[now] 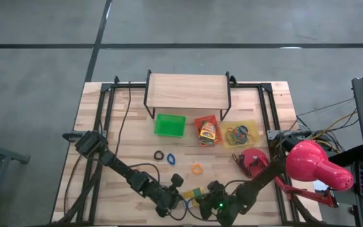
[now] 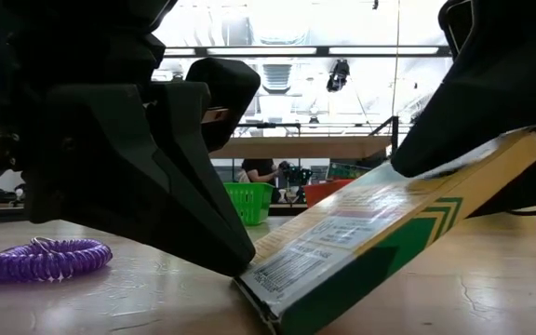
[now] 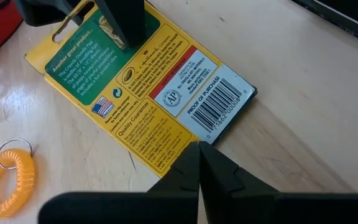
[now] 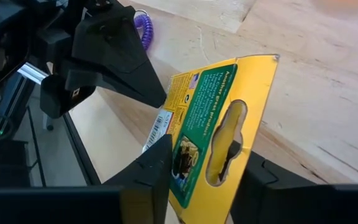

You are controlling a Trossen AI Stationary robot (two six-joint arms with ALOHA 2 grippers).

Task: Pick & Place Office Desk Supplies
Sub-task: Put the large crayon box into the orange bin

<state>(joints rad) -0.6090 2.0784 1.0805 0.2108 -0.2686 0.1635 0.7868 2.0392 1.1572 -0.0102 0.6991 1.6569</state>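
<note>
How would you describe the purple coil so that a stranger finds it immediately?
Start at the wooden table and go to its near edge, where both arms meet. The purple coil lies flat beside the left pincer; it alone is a purple spiral with a metal ring.

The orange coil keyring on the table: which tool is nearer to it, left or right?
Left. The left tool, shut, presses the crayon box corner, with the orange coil keyring beside it. The right tool grips the box's far end.

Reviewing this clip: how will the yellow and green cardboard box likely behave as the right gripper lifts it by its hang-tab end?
The box looks flat and stiff: it stays straight while tilted. Probably light. The right gripper straddles only the thin tab end, so it may pivot; the shut left gripper braces the low edge against sliding.
</note>
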